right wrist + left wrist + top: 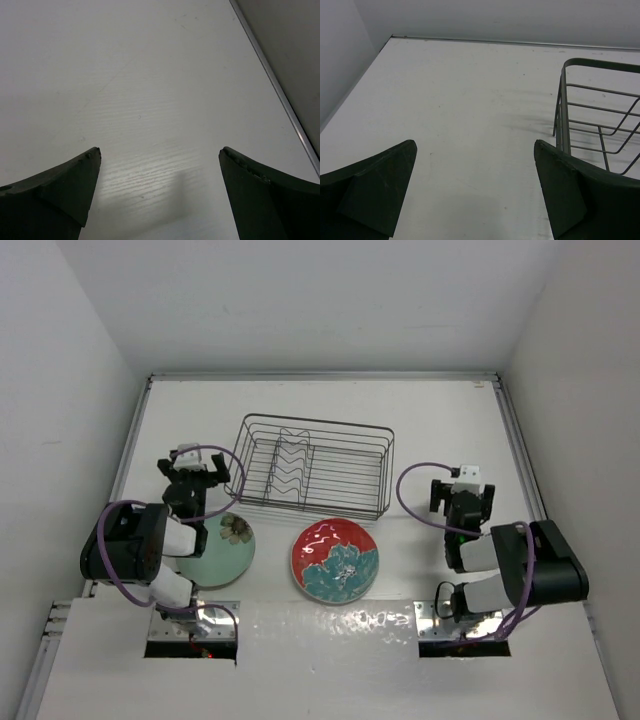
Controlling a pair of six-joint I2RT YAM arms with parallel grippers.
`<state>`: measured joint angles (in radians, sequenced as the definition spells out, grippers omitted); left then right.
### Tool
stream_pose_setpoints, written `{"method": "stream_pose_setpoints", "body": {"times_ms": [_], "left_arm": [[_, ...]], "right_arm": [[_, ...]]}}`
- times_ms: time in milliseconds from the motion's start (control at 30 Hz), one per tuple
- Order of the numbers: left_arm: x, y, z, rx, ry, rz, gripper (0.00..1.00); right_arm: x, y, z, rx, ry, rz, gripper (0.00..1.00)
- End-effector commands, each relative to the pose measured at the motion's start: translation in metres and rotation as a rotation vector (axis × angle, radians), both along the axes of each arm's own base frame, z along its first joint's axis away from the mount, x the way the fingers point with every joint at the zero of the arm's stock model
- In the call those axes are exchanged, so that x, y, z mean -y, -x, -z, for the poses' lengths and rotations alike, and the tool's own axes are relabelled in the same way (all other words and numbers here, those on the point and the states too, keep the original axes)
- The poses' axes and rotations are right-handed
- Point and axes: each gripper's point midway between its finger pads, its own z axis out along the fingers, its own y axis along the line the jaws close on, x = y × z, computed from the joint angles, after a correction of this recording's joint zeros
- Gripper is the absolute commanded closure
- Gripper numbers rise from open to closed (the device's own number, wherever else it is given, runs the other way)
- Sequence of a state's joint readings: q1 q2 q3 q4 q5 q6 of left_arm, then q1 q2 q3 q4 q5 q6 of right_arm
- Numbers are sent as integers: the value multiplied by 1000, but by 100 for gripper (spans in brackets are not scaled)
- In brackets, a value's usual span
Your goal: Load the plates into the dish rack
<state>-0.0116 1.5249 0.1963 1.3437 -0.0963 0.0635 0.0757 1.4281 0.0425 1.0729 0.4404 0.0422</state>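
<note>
The wire dish rack [340, 475] is holding only its zigzag dividers. The mint green plate [225, 550], partly under the left arm, and the red plate [335, 560] are lying on the table [430, 420] just before it. The left gripper [196, 468] and the right gripper [462, 488] are hovering with jaws spread.

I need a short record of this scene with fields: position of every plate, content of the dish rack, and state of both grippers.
green plate: flat on table, near the front left corner of the rack
red plate: flat on table, in front of the rack, apart from green plate
dish rack: holds no plates
left gripper: open, empty, left of rack
right gripper: open, empty, over bare table
</note>
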Motion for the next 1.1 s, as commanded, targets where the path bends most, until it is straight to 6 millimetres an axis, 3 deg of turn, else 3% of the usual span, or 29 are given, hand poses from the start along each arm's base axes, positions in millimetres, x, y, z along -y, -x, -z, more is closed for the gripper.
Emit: {"method": "stream_pose_setpoints", "body": {"times_ms": [0,67,100,200,267,300,367,467,500,533,600,633,667,700,767,800,833,867,900,933,967,1067], "left_arm": [[-4,2,11,-45,-12,-22,0],[-5,2,10,-42,-12,-24,0],[-4,2,10,-42,-12,-23,0],[-4,0,10,-54,-13,-22,1],[-11,-12,-22,-22,7,-55,0],[-2,-11,-11,-107,23,-4,0],[-11,-13,-56,-30,41,11,0],[7,-13,-85,-35,13,124,2],[15,-8,-70,-139,2,174,2],[16,-13,-87,-136,-8,189,3],[14,-5,-77,-257,-1,177,5],[12,-4,-81,-278,-5,169,5],[11,-6,-100,-272,-22,169,6],[12,8,-81,-392,-57,200,8],[12,12,-94,-448,-91,260,11],[23,31,-67,-589,-73,381,14],[10,35,-73,-609,-53,414,24],[14,59,-58,-707,-26,520,26],[22,67,-54,-720,64,625,27],[2,68,-62,-710,84,610,27],[1,83,-54,-760,77,669,26],[-25,86,-33,-846,81,641,23]], "right_arm": [[9,-1,-29,98,-17,70,1],[14,2,-29,63,-62,137,1],[18,-6,-59,163,-109,191,1],[2,-18,-86,213,-206,128,1],[-11,-23,-106,215,-257,68,1],[-13,-23,-112,210,-265,59,1],[-15,-19,-124,189,-287,63,1],[-19,-15,-140,188,-306,47,1],[-29,-17,-145,181,-318,-13,1],[-35,-17,-145,150,-303,-56,1],[-55,-22,-161,138,-319,-180,2],[-62,-23,-164,121,-318,-223,3],[-69,-24,-170,99,-326,-260,4],[-80,-23,-170,72,-344,-316,5],[-88,-20,-170,25,-345,-354,6],[-93,-18,-167,3,-352,-385,6],[-97,-16,-166,-10,-356,-410,6],[-99,-14,-163,-22,-361,-416,6],[-101,-13,-162,-22,-366,-423,6],[-107,-11,-161,-22,-380,-455,7],[-111,-10,-159,-19,-386,-480,7],[-123,-6,-152,-24,-411,-539,7]]}}
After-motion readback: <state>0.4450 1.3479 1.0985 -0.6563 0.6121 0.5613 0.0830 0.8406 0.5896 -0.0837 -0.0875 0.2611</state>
